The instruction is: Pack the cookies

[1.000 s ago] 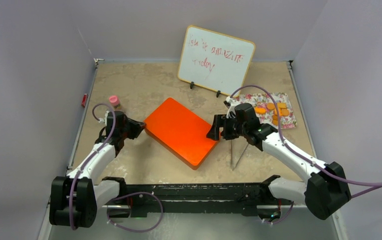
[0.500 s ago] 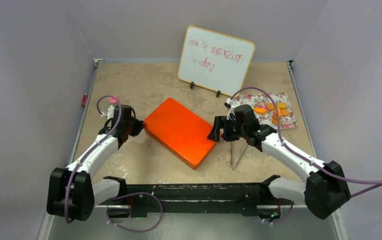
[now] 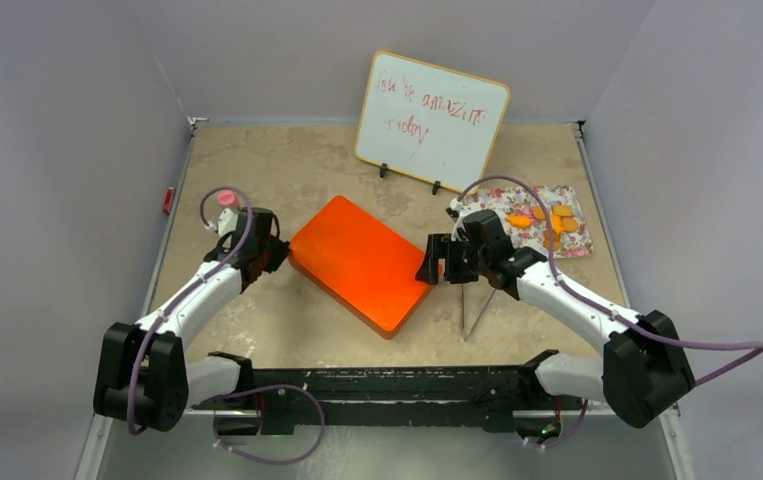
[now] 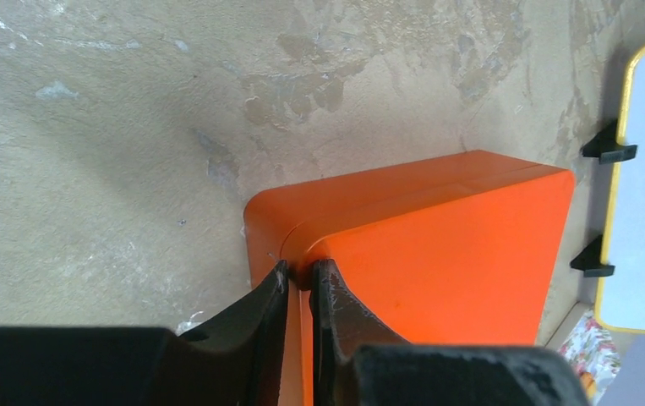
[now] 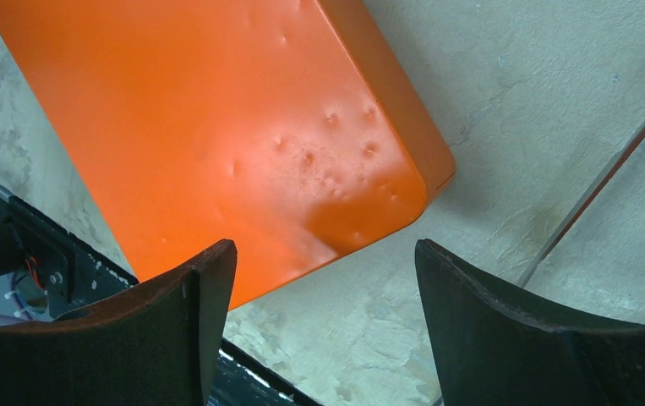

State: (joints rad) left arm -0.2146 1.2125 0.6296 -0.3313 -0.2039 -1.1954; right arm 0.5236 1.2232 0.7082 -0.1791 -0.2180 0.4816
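Several orange cookies [image 3: 547, 220] lie on a floral napkin [image 3: 579, 243] at the back right; I cannot make out a pink or black one. A closed orange box [image 3: 362, 262] lies mid-table. My left gripper [image 3: 279, 252] is at the box's left corner. In the left wrist view it [image 4: 300, 279] is shut on the lid's rim at the corner of the box [image 4: 437, 245]. My right gripper [image 3: 427, 262] is open and empty at the box's right corner. In the right wrist view it [image 5: 325, 250] hovers over the table with the box [image 5: 200, 110] just ahead.
A whiteboard [image 3: 432, 118] stands at the back, just behind the box. A small pink-capped object [image 3: 225, 199] sits behind my left wrist. Thin metal rods [image 3: 472, 305] lie under my right arm. A red item [image 3: 168, 200] lies at the left edge.
My left gripper has stayed at the box's left corner, on the lid rim. My right gripper has barely shifted.
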